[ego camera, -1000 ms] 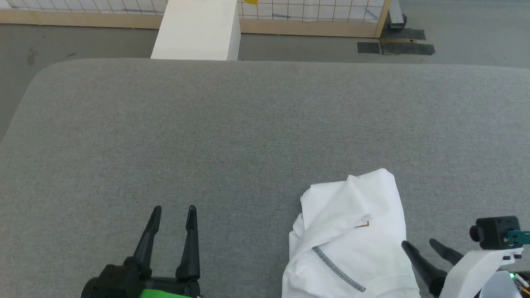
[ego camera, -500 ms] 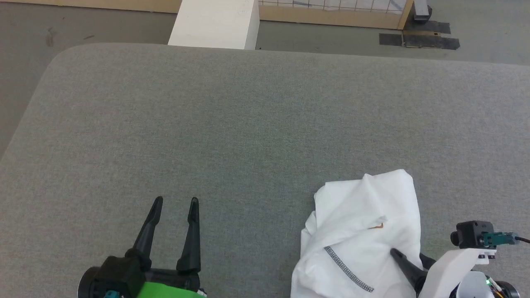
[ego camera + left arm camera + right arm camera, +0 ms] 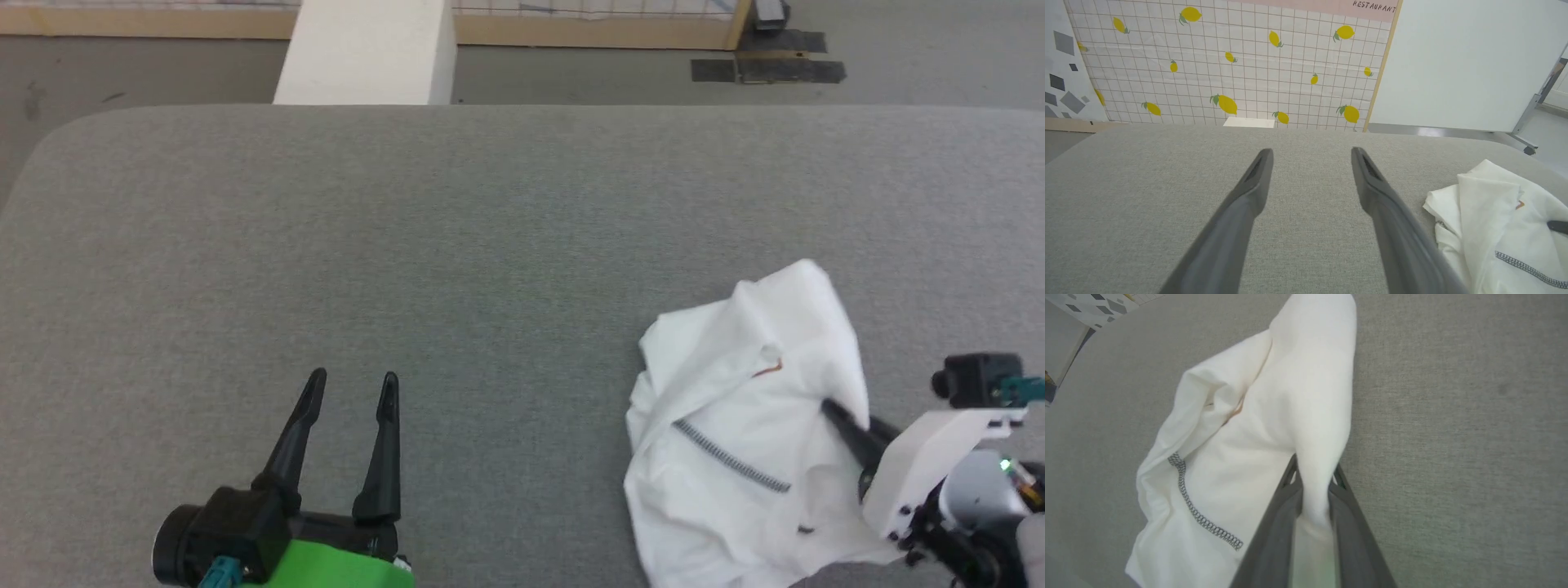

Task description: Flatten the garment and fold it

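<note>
The garment (image 3: pixel 751 425) is a crumpled white shirt lying at the near right of the grey table (image 3: pixel 490 245), with a line of dark stitching (image 3: pixel 731 459) and a brown-edged patch (image 3: pixel 771 369). My right gripper (image 3: pixel 837 408) is shut on a raised fold at the garment's right edge; the right wrist view shows the cloth (image 3: pixel 1306 416) pinched between the two fingers (image 3: pixel 1276 522). My left gripper (image 3: pixel 351 388) stands open at the near left, apart from the garment (image 3: pixel 1502 220), nothing between its fingers (image 3: pixel 1249 192).
A white box (image 3: pixel 367 53) stands on the floor beyond the table's far edge. A wooden-framed lemon-print panel (image 3: pixel 1229 61) and dark tape patches (image 3: pixel 767 69) lie behind. The table's rounded left corner (image 3: pixel 57 147) is near the floor (image 3: pixel 122 73).
My right gripper closed on the garment's right edge and lifted that fold, dragging the cloth away from me. The head camera has shifted. The left gripper stays open.
</note>
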Robot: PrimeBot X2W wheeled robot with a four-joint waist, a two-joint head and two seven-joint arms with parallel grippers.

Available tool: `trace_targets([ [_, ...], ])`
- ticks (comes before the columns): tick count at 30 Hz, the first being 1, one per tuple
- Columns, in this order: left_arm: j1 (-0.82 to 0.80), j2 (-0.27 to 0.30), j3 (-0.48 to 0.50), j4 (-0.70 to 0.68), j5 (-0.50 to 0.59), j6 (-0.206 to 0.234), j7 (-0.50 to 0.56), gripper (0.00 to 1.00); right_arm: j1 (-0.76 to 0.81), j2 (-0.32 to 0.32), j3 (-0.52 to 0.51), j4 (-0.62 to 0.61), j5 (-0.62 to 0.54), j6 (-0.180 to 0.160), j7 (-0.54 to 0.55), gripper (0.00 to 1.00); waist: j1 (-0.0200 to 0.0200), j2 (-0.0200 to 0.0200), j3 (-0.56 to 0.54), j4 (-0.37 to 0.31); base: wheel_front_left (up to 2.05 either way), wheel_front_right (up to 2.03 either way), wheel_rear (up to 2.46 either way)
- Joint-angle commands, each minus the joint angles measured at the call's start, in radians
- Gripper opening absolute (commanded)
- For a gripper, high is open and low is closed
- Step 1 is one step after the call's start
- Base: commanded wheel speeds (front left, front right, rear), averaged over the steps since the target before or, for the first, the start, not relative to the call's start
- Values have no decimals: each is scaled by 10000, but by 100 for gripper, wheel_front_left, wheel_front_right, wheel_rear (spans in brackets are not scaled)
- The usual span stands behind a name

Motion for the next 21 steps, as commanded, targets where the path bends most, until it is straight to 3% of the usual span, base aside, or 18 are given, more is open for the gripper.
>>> trace_targets([
  [1, -252, 90, -4, -56, 166, 13, 32, 100, -384, -309, -31, 53, -17, -15, 81, 0, 0, 0, 130, -489, 0, 0, 0],
  [14, -1439, 316, -84, -646, 857, 158, 533, 100, -3120, -4176, 905, 399, 497, -15, 981, 0, 0, 0, 1937, -2048, 0, 0, 0],
  [21, -2454, 462, -71, -1061, 1314, 171, 879, 100, -4252, -5534, 891, 1210, 482, -15, 589, 0, 0, 0, 3122, -2341, 0, 0, 0],
])
